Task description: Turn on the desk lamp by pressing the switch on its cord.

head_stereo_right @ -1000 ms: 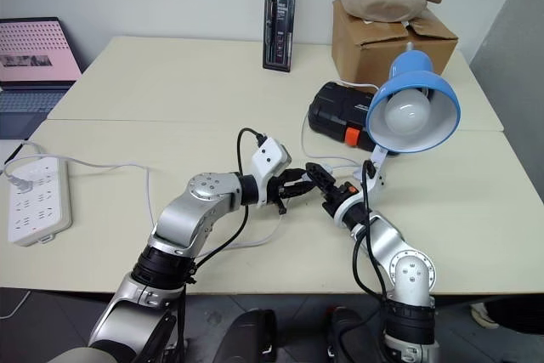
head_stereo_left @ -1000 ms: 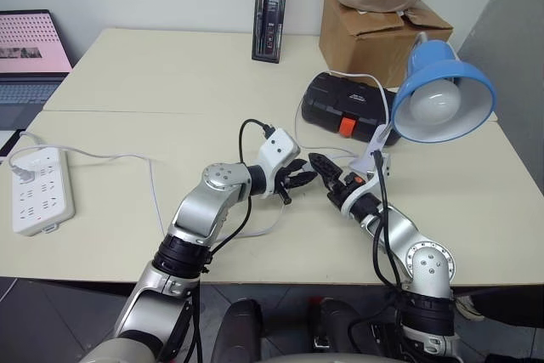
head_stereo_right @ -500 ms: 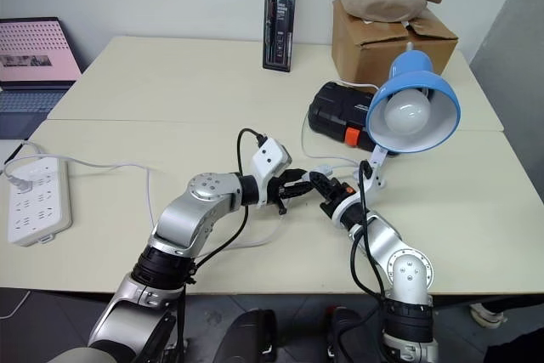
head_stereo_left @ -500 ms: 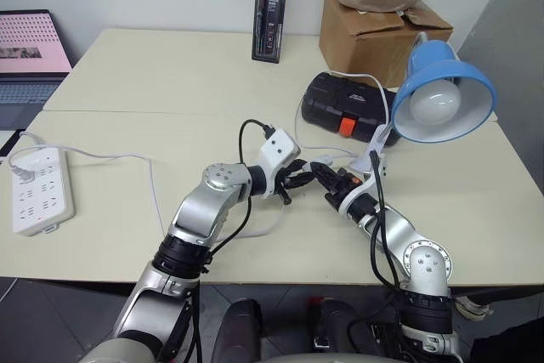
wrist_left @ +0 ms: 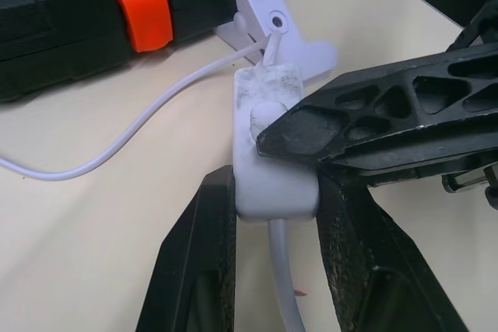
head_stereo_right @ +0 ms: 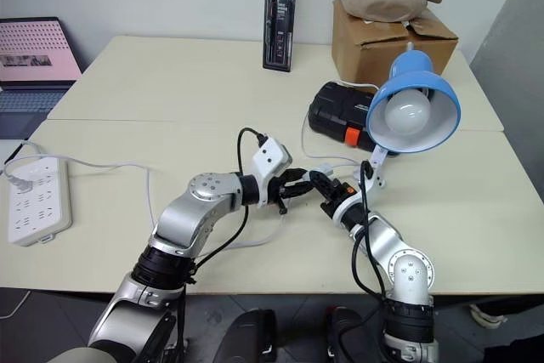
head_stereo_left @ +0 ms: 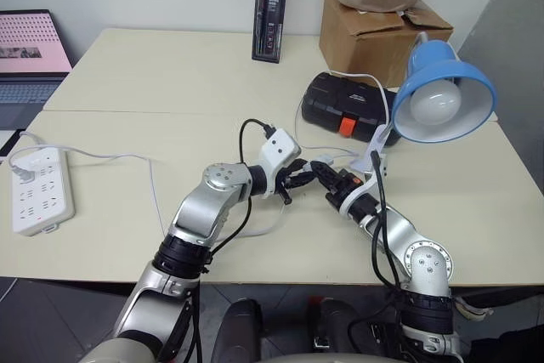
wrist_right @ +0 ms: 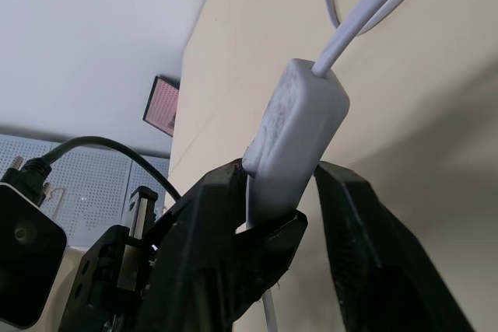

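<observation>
1. One small white switch (wrist_left: 268, 149) sits pinched between the two black fingers of the left gripper (wrist_left: 271, 215), raised a little above the table (head_stereo_left: 127, 82) near its front middle.
2. Against the switch's rocker rests one fingertip (wrist_left: 274, 138) of the right gripper (wrist_right: 274, 192); in the right wrist view its two fingers flank the switch body, one on each side, not fully pressed together.
3. From both ends of the switch runs the thin white cord (wrist_left: 140, 126), one stretch looping over the table toward the lamp's clip base.
4. Just beyond the grippers stands the desk lamp (head_stereo_left: 442, 91), its blue shade facing forward and its round bulb unlit.
5. Behind the lamp's base lies a black case with an orange latch (head_stereo_left: 344, 104), and farther back a cardboard box (head_stereo_left: 378, 27).
6. Far off on the left edge of the table lies a white power strip (head_stereo_left: 38, 189).
</observation>
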### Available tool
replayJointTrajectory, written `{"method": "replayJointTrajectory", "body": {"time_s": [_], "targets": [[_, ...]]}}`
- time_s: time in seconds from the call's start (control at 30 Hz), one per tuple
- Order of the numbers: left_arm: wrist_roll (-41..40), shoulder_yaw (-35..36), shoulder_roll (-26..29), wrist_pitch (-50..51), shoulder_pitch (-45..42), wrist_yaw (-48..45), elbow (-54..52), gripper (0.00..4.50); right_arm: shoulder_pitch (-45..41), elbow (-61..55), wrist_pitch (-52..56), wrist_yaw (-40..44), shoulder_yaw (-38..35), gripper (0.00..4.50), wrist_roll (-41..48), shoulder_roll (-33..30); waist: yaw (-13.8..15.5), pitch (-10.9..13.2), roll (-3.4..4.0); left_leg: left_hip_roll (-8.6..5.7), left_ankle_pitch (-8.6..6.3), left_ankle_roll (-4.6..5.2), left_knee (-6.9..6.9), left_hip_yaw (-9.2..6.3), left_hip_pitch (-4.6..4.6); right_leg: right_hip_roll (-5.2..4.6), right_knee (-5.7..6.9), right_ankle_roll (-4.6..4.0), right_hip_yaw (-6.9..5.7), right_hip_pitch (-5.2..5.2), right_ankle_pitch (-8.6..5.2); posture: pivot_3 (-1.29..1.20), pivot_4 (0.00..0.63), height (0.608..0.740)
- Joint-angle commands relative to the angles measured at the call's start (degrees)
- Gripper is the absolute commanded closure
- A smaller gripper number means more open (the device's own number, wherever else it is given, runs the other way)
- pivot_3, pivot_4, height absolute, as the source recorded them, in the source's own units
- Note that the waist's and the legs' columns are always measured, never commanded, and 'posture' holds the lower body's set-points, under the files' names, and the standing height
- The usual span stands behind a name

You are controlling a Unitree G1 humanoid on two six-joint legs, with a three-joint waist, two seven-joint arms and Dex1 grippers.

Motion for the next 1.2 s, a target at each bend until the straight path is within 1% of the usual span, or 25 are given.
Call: {"method": "replayJointTrajectory", "body": {"time_s": [0.03,0.07,0.1,0.43,0.83,0.9,0.93,0.97,1.07,1.1,1.13,1.2], "targets": [[-0.4,-0.1,-0.2,-1.4,-1.1,0.1,-2.3,3.40,0.0,-2.8,-0.3,0.6,0.3,1.90,2.2,0.5,0.0,0.0,0.00,0.00,0.00,0.00,0.00,0.00,0.00,0.00,0.00,0.00,0.00,0.00,0.00,0.00,0.150,0.740],[-0.4,-0.1,-0.2,-1.4,-1.0,0.1,-2.3,3.40,0.0,-2.8,-0.4,0.6,0.3,1.74,2.3,0.5,0.0,0.0,0.00,0.01,0.00,0.00,0.00,0.00,0.00,0.00,0.00,0.00,0.00,0.00,0.00,0.00,0.150,0.740],[-0.5,-0.1,-0.2,-1.4,-1.0,0.1,-2.3,3.40,0.0,-2.9,-0.5,0.5,0.3,1.71,2.4,0.5,0.0,0.0,0.00,0.00,0.00,0.00,0.00,0.00,0.00,0.00,0.00,0.00,0.00,-0.01,0.00,0.00,0.150,0.740],[-0.4,-0.2,0.0,-1.4,-0.6,0.2,-2.8,3.40,-0.5,-1.6,-2.9,-0.4,-0.6,1.71,1.7,0.9,0.0,0.0,0.00,0.00,0.00,0.00,-0.01,0.00,-0.01,0.00,0.00,0.00,0.00,-0.02,0.00,0.00,0.150,0.740],[-0.4,-0.3,0.1,-1.5,-0.7,-0.1,-2.7,3.40,-0.1,-1.6,-2.5,-0.7,0.0,1.71,2.4,0.3,0.0,0.0,0.00,0.00,0.00,0.00,-0.01,0.00,-0.02,0.00,0.00,0.00,0.00,-0.02,0.00,0.00,0.150,0.740],[-0.5,-0.3,0.1,-1.5,-0.7,-0.1,-2.7,3.40,-0.1,-1.5,-2.4,-0.8,0.1,2.08,2.3,0.2,0.0,0.0,0.00,0.00,0.00,0.00,-0.01,0.00,-0.02,0.00,0.00,0.00,0.00,-0.03,0.00,0.00,0.150,0.740],[-0.5,-0.3,0.1,-1.4,-0.7,-0.1,-2.7,3.40,0.0,-1.4,-2.4,-0.8,0.1,2.09,2.3,0.3,0.0,0.0,0.00,0.00,0.00,0.00,-0.01,0.00,-0.02,0.00,0.00,0.00,0.00,-0.03,0.00,0.00,0.150,0.740],[-0.5,-0.4,0.2,-1.4,-0.7,-0.1,-2.8,3.40,0.1,-1.4,-2.4,-0.9,0.1,2.37,2.3,0.3,0.0,0.0,0.00,0.00,0.00,0.00,-0.01,0.00,-0.02,0.00,0.00,0.00,0.00,-0.03,0.00,0.00,0.150,0.740],[-0.5,-0.4,0.2,-1.4,-0.7,0.0,-2.9,3.40,0.1,-1.3,-2.3,-1.0,0.1,2.96,2.3,0.4,0.0,0.0,0.00,0.00,0.00,0.00,-0.01,0.00,-0.03,0.00,0.00,0.00,0.00,-0.03,0.00,0.00,0.150,0.740],[-0.5,-0.4,0.3,-1.5,-0.8,0.0,-2.8,3.40,0.0,-1.2,-2.4,-1.0,0.1,3.25,2.3,0.4,0.0,0.0,0.00,0.00,0.00,0.00,-0.01,0.00,-0.03,0.00,0.00,0.00,0.00,-0.04,0.00,0.00,0.150,0.740],[-0.5,-0.3,0.3,-1.6,-0.8,0.0,-2.7,3.40,0.0,-1.0,-2.4,-1.0,0.1,3.38,2.2,0.5,0.0,0.0,0.00,0.00,0.00,0.00,-0.01,0.00,-0.03,0.00,0.00,0.00,0.00,-0.04,0.00,0.00,0.150,0.740],[-0.5,-0.3,0.3,-1.7,-0.9,0.1,-2.6,3.40,-0.1,-0.9,-2.4,-0.9,0.1,3.82,2.1,0.5,0.0,0.0,0.00,0.01,0.00,0.00,-0.01,0.00,-0.04,0.00,0.00,0.00,0.00,-0.04,0.00,0.00,0.150,0.740]]}}
